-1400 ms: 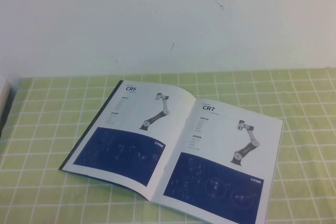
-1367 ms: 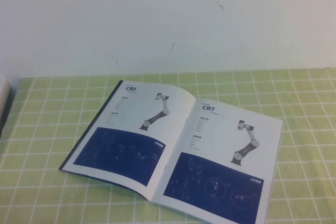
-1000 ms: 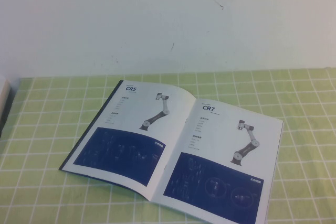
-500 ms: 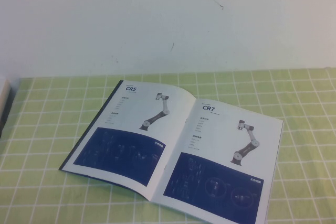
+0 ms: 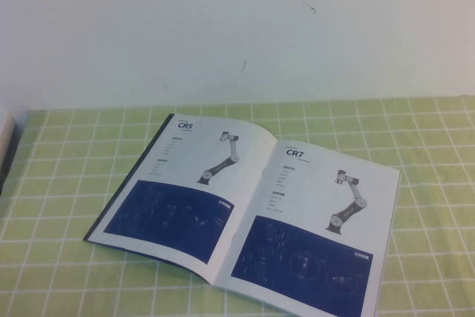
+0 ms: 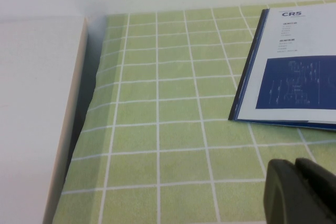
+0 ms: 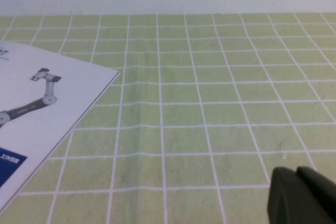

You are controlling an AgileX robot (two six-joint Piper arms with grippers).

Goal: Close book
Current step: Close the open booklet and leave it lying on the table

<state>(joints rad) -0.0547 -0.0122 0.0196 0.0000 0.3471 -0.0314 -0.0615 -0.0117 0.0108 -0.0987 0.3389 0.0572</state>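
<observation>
Nearest to me, at the lower right of the left wrist view, the left gripper (image 6: 302,192) shows only as a dark corner low over the cloth. It holds nothing, and I cannot tell whether it is spread or closed. The right gripper (image 7: 302,195) sits the same way at the lower right of the right wrist view, also empty, and again I cannot tell its opening. Neither arm reaches into the high view, so I judge both are parked off the book's two sides and the closing has not begun. The book (image 5: 245,213) lies open and flat on the green checked tablecloth (image 5: 67,206), in the lower middle of the high view, with its spine running slantwise away from me. Both outer edges are free, so I reckon either page could be lifted and folded across. The left page reads "CR5" and the right page "CR7". Each has a picture of a robot arm above a dark blue panel, whose small print I cannot read. A dark cover edge shows under the left page. A white block (image 6: 37,119) stands at the cloth's left border, well apart from the book. Farthest back is the white wall (image 5: 223,35).
</observation>
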